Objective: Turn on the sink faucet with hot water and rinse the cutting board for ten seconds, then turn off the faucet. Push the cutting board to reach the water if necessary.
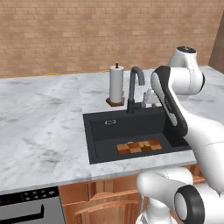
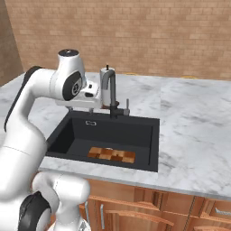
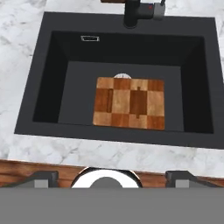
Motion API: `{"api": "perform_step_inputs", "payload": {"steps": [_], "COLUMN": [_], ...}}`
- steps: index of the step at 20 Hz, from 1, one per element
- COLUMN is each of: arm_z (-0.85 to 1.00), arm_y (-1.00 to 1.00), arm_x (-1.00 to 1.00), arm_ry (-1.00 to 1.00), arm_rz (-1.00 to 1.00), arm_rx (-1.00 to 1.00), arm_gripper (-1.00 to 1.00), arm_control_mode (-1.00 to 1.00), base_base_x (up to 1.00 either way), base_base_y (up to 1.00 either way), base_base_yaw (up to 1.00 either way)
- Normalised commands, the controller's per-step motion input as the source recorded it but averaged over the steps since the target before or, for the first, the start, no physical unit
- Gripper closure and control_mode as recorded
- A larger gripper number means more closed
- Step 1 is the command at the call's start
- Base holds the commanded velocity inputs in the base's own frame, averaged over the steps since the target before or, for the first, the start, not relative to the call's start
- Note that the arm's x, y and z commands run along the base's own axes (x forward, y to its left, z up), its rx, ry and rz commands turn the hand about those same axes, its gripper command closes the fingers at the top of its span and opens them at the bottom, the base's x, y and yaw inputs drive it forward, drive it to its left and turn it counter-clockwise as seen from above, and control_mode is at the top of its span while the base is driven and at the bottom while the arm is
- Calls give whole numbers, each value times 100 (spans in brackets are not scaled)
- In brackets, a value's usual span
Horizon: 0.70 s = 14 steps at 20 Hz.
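The dark gooseneck sink faucet [image 1: 135,85] [image 2: 109,92] stands behind the black sink [image 1: 109,131] [image 2: 135,131], with its base [image 3: 132,15] and small side lever [image 3: 158,10] at the top of the hand view. No water stream shows. The checkered wooden cutting board [image 1: 140,147] [image 2: 112,154] [image 3: 129,103] lies flat on the sink floor toward the front, partly covering the pale drain [image 3: 122,76]. My gripper [image 1: 150,99] [image 2: 83,108] [image 3: 112,178] hangs above the sink, beside the faucet, pointing down. It is open, its fingertips [image 3: 41,178] wide apart with nothing between them.
A white paper-towel roll [image 1: 116,85] [image 2: 106,72] on its stand sits just behind the faucet. Marble counter [image 1: 43,122] [image 2: 194,131] surrounds the sink, backed by a brick wall. A stove panel [image 1: 26,201] sits at lower left; wooden cabinets [image 2: 149,207] lie below.
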Motion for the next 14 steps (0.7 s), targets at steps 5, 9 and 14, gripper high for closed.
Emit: {"api": "perform_step_inputs", "payload": {"steps": [5,9,14], "arm_z": [-15,-4,-8], "arm_y": [-63,-51,-38], "arm_x": [-21,0,11], "arm_ry": [-13,-34,-40], "arm_rz": [0,4,3], "arm_rx": [0,0,3], "arm_gripper": [-100,-100,-100], "arm_control_mode": [-100,-100,-100], "base_base_x": [0,0,0], "base_base_y": [0,0,0], "base_base_yaw": [0,0,0]}}
